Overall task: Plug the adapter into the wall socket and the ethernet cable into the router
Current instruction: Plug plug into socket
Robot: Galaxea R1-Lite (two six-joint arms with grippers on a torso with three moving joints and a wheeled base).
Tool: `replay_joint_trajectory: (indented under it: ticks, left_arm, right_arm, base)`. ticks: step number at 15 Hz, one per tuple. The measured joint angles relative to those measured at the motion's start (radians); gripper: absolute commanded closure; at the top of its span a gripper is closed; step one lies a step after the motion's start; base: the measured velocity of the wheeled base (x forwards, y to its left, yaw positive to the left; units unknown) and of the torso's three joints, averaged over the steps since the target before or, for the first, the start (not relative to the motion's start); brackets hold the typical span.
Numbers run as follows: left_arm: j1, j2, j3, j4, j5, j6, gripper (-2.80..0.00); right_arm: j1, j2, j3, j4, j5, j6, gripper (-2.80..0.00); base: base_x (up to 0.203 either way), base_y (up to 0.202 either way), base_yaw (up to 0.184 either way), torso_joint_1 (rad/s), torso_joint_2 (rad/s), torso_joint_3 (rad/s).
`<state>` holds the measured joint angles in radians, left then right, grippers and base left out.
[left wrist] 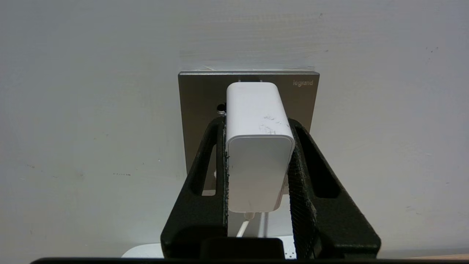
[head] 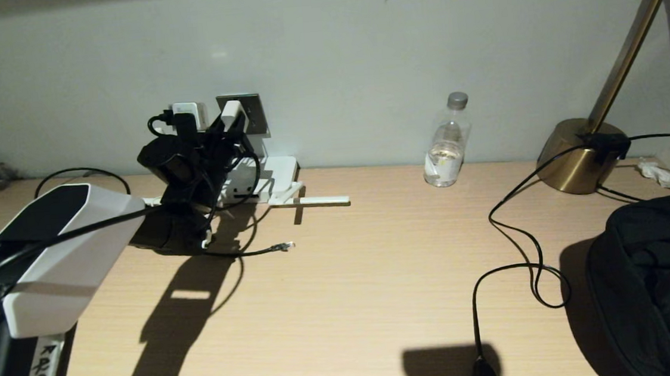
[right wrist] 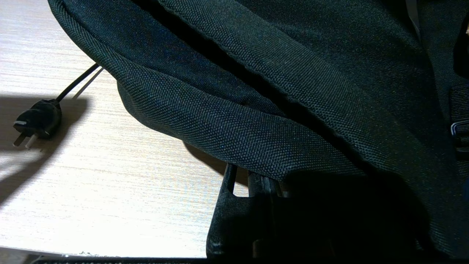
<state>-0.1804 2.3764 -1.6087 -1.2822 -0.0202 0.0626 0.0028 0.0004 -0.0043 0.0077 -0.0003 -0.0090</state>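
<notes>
My left gripper (left wrist: 256, 123) is shut on the white adapter (left wrist: 256, 146), one finger on each side. The adapter's far end sits right at the grey wall socket (left wrist: 198, 95), with short prongs showing between them. In the head view the adapter (head: 232, 113) is held up against the wall socket (head: 254, 113). Its thin white cord hangs down. The white router (head: 277, 171) lies below the socket, antennas flat on the desk. The ethernet cable (head: 244, 253) lies loose, its clear connector (head: 284, 247) on the desk. My right gripper (right wrist: 258, 179) is parked under a black bag, pads together.
The white box (head: 188, 113) with a black lead seen left of the socket is my left wrist camera. A water bottle (head: 448, 140), a brass lamp (head: 583, 153) and its black cord (head: 520, 257) stand to the right. The black bag (head: 665, 281) fills the near right corner.
</notes>
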Motion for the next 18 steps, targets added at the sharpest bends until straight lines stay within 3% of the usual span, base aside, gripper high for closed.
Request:
replay_joint_trajectory:
  ticks: [9,18]
  left_arm:
    - [0.001,-0.026,0.083,-0.053,0.007,0.001,0.0]
    - [0.003,-0.018,0.09,-0.044,0.001,0.001,0.0]
  right_arm:
    - [0.0,0.0,0.0,0.0,0.0,0.0,0.0]
    - [0.0,0.0,0.0,0.0,0.0,0.0,0.0]
  base:
    - [0.0,0.0,0.0,0.0,0.0,0.0]
    - [0.0,0.0,0.0,0.0,0.0,0.0]
